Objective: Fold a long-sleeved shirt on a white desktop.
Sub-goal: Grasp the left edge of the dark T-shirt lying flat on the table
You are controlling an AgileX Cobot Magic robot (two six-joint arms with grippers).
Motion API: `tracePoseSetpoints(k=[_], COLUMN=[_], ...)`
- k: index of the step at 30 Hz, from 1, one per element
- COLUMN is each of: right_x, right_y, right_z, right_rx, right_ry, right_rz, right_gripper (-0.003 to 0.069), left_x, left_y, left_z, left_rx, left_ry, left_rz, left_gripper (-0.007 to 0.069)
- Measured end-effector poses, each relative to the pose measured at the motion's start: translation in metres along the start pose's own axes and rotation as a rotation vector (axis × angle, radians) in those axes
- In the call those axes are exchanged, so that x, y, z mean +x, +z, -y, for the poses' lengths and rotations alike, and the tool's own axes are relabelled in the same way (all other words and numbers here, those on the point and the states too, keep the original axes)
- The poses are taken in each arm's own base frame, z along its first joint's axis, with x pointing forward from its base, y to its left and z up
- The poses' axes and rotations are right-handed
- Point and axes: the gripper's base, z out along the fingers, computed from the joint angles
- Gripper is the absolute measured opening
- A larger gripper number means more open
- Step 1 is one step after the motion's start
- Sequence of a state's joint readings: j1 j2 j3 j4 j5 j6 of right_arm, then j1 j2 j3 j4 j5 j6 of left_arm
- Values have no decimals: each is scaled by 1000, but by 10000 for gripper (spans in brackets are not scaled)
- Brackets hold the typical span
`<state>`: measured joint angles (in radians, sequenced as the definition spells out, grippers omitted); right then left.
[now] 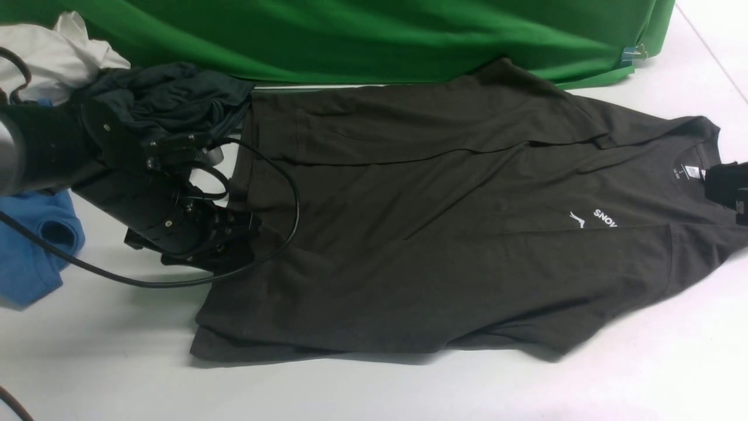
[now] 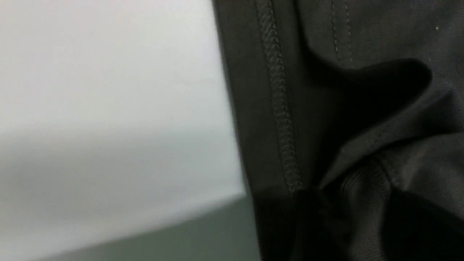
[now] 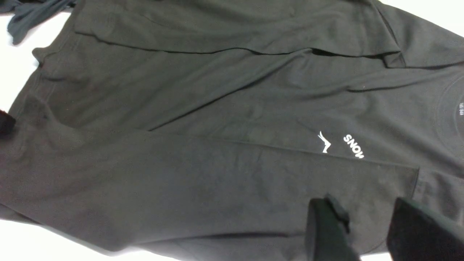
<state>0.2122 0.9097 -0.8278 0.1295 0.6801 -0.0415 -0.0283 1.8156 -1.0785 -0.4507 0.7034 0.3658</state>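
The long-sleeved shirt (image 1: 444, 234) lies flat across the white desktop (image 1: 117, 362), hem to the left and collar with white label (image 1: 691, 172) to the right. Both sleeves are folded over the body, and the "SNOV" lettering (image 1: 605, 217) faces up. My left gripper (image 1: 245, 231) sits at the hem's middle. In the left wrist view it (image 2: 357, 217) is closing on a raised ridge of the shirt (image 2: 362, 36) beside the stitched hem. My right gripper (image 1: 727, 187) hangs by the collar. In the right wrist view it (image 3: 366, 217) is open above the shirt (image 3: 217, 163), holding nothing.
A green cloth (image 1: 380, 35) runs along the back. A black-teal garment (image 1: 169, 99), a white cloth (image 1: 52, 52) and a blue garment (image 1: 29, 245) are piled at the left around my left arm. A black cable (image 1: 292, 199) loops over the shirt's hem.
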Motion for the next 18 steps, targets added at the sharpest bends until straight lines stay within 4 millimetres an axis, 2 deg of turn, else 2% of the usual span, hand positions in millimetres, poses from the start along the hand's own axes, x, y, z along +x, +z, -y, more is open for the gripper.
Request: tracePoseSetpoints(k=[2, 3, 4, 9, 13, 18], right_x=[0, 0, 0, 0, 0, -1], right_y=[0, 0, 0, 0, 0, 0], right_z=[0, 0, 0, 0, 0, 0], right_rx=[0, 0, 0, 0, 0, 0], right_ry=[0, 0, 0, -4, -7, -13], right_rz=[0, 0, 0, 0, 3, 8], right_gripper=[240, 240, 240, 240, 240, 240], left_x=[1, 1, 2, 3, 2, -1], left_y=[0, 0, 0, -1, -9, -42], left_z=[0, 0, 0, 1, 4, 15], left_rx=[1, 2, 5, 12, 15, 27], left_ry=[3, 3, 3, 4, 9, 30], left_rz=[-9, -11, -19, -34, -14, 86], left_gripper=[107, 97, 52, 44, 44, 44])
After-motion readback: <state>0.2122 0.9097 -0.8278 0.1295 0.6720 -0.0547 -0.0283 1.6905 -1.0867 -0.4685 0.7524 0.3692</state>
